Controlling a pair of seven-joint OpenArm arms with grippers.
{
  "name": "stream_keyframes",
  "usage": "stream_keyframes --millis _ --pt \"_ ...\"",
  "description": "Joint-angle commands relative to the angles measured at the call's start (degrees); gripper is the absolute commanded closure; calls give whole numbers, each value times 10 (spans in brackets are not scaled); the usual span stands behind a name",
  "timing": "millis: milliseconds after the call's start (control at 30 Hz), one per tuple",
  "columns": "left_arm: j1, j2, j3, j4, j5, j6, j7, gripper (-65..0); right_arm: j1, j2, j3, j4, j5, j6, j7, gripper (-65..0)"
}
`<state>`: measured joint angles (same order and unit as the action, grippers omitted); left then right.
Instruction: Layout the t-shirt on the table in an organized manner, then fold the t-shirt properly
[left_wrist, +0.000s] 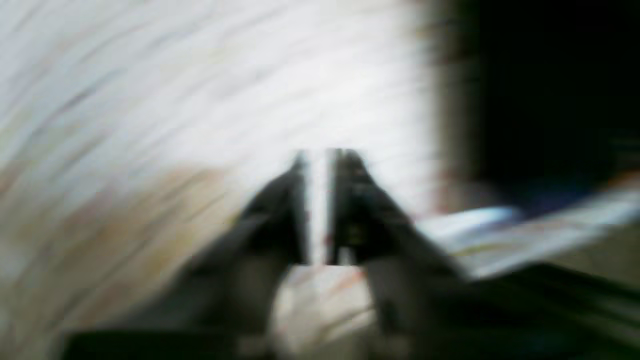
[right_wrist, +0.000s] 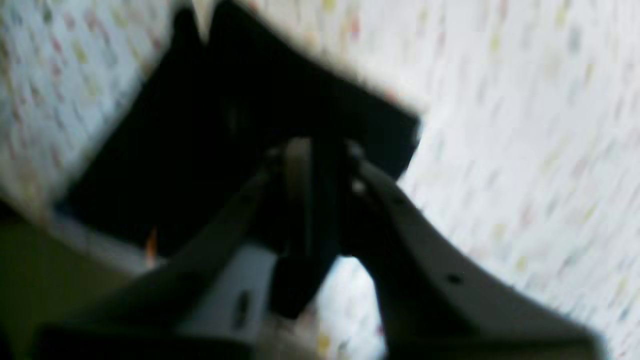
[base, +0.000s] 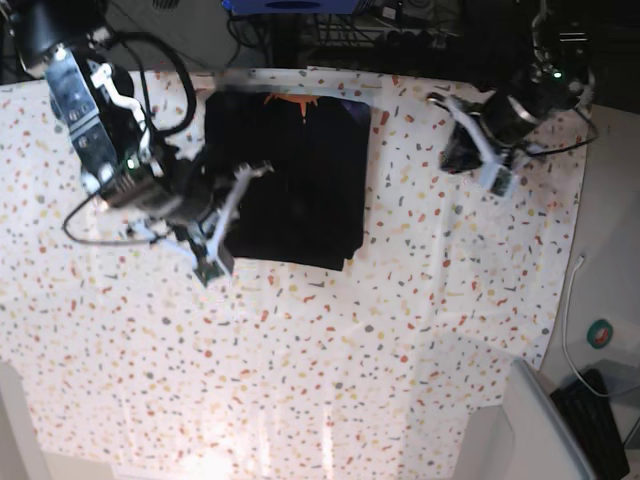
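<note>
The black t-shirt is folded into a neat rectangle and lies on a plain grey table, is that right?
Not quite. The t-shirt is black and folded into a rectangle, but the table is not plain grey: it is white, speckled with small red, orange and yellow flecks. The base view shows this clearly.

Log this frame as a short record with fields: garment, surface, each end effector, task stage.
garment: black cloth t-shirt, folded into a compact rectangle, a bit of orange print showing at its far edge
surface: white table cloth with red, orange and grey flecks
right end effector: slightly open and closing, in the air over the shirt
left end effector: slightly open and closing, nothing in it, above bare cloth and apart from the shirt
task stage: shirt looks folded
</note>
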<state>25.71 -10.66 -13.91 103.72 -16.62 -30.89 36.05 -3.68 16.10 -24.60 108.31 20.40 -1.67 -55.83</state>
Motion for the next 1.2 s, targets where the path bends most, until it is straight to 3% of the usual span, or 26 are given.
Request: stream_keyframes --millis 0,133,233,367,467,600,767,933,1033,1167 --pt "-2 2 31 19 -7 3 -12 0 -16 10 8 26 6 3 24 0" --pt "-33 9 153 8 -7 11 -12 0 -115 26 44 22 6 4 92 0" --pt "-64 11 215 -40 -7 58 -15 0 -141 25 42 11 6 4 117 0" --pt "-92 8 265 -113 -7 95 -15 0 -142 11 32 -50 6 4 127 0" --pt "-94 1 282 -152 -6 101 -16 0 -143 8 14 -104 6 4 168 0" --pt "-102 1 277 -190 -6 101 -20 0 -145 7 -1 -161 6 4 197 0" --pt "-94 -13 277 -163 -7 101 -62 0 -166 11 8 -112 6 3 195 0" --pt "-47 -22 205 -70 -12 100 -62 0 -223 13 84 -33 5 3 167 0" --pt "6 -28 146 -2 -7 98 -61 0 -263 42 119 11 5 3 150 0" --pt "98 -64 99 54 -7 98 -61 0 -324 95 144 47 5 3 148 0"
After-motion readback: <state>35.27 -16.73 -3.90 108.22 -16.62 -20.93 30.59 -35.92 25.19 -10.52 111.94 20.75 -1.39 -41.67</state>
